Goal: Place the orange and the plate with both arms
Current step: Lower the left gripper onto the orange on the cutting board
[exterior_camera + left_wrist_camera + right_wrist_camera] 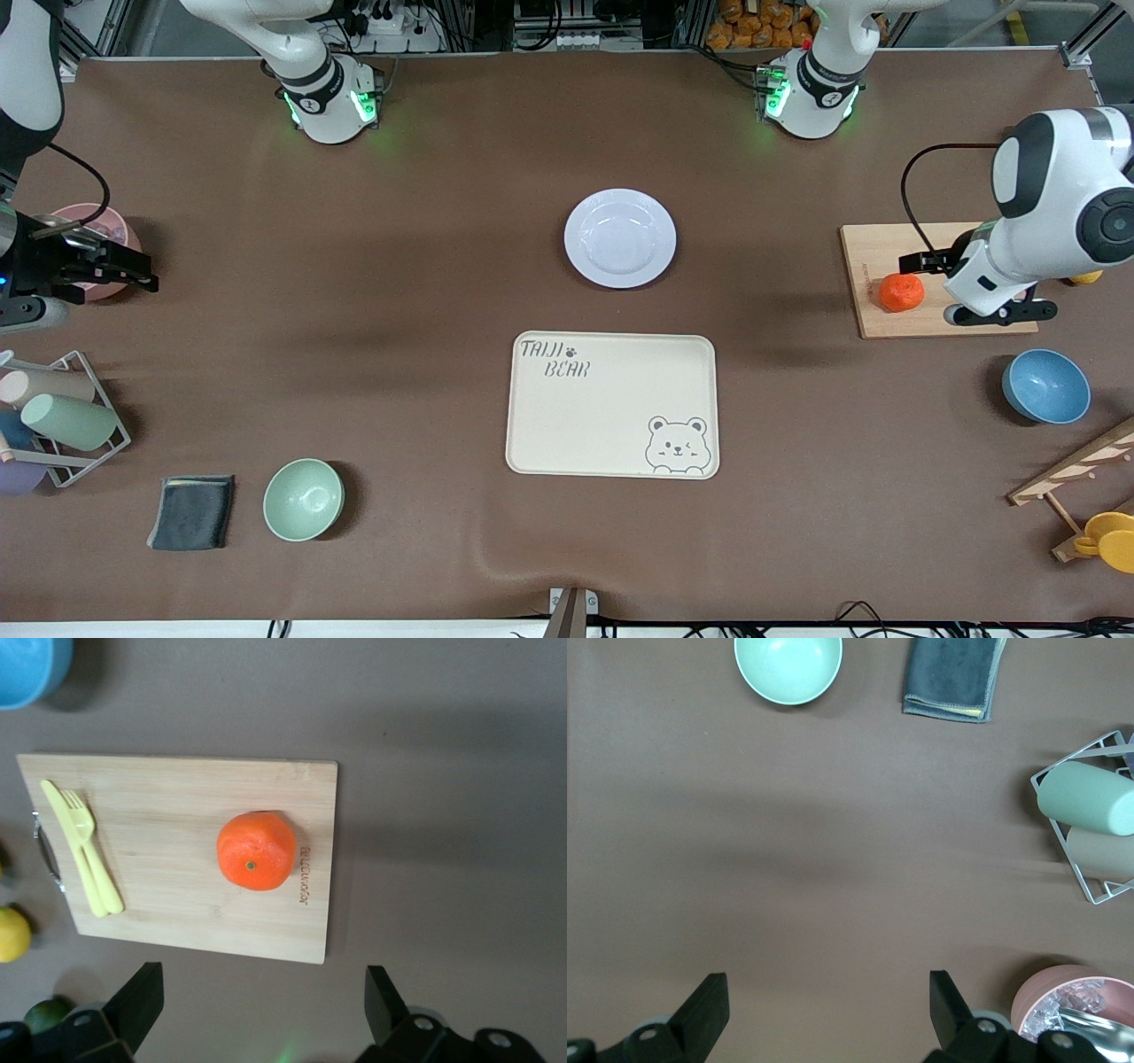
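The orange (902, 292) (256, 850) sits on a wooden cutting board (948, 257) (168, 815) at the left arm's end of the table, on the board's end toward the table's middle. My left gripper (973, 288) (261, 1001) hangs open above the board's edge, beside the orange, holding nothing. The white plate (620, 237) lies alone in the middle of the table. At the right arm's end, my right gripper (124, 270) (826, 1010) hovers open and empty beside a pink bowl (115, 232) (1045, 992).
A cream bear tray (611, 405) lies nearer the front camera than the plate. A yellow fork and knife (84, 846) lie on the board. Also present: lemon (11, 934), blue bowl (1045, 385), green bowl (303, 499), grey cloth (192, 511), cup rack (66, 421).
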